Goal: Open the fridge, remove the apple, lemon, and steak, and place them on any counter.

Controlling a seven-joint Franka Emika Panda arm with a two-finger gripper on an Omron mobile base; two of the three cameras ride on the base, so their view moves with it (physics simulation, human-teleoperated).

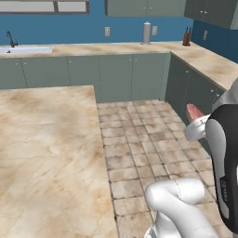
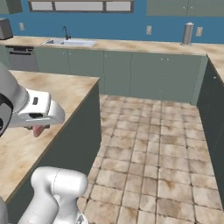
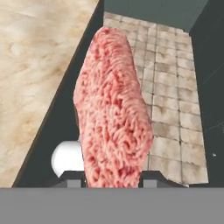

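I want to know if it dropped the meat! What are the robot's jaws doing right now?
Gripper: jaws closed on the steak, held up over the floor beside the counter.

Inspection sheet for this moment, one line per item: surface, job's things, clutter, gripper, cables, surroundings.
Surface: island counter, beige marbled top, bare where visible.
Job's things: steak in the gripper, held over the tiled floor beside the island's edge; its pink end shows past the hand in the left base view.
Clutter: nothing seen.
Gripper: gripper shut on the steak, a finger at each side.
Cables: nothing seen.
Surroundings: wall counters with sink, paper towel roll, knife block; blue walls.
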